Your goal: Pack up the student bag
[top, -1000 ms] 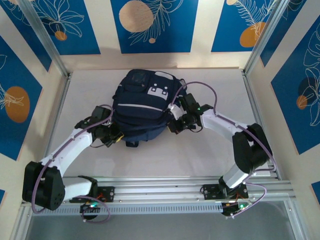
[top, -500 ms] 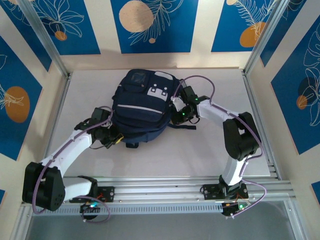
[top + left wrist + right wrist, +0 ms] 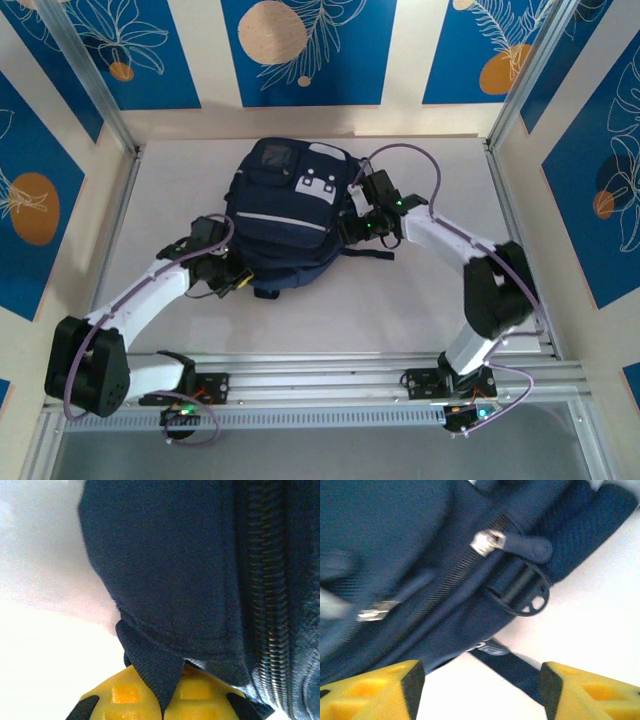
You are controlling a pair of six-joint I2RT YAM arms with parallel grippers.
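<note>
The student bag [image 3: 290, 210], navy blue with a white stripe and white buckle patches, lies in the middle of the white table. At its near left corner my left gripper [image 3: 232, 275] is shut on a black webbing tab [image 3: 150, 660] of the bag, pinched between the yellow fingers [image 3: 120, 695]. My right gripper [image 3: 356, 228] stands open at the bag's right side. In the right wrist view its yellow fingers [image 3: 375, 690] are wide apart over the table, with a dark strap [image 3: 512, 667] running between them untouched. A zip [image 3: 455, 575] with a metal pull [image 3: 487, 541] runs above.
A round black plastic buckle [image 3: 522, 597] hangs off the bag's side. Metal rails [image 3: 510, 230] and patterned walls enclose the white table [image 3: 180, 170]. Bare table lies near, between bag and arm bases [image 3: 330, 320].
The right gripper has opened and moved from the bag's near right corner up along its right side. The left gripper stays shut on the tab, shifted slightly right.
</note>
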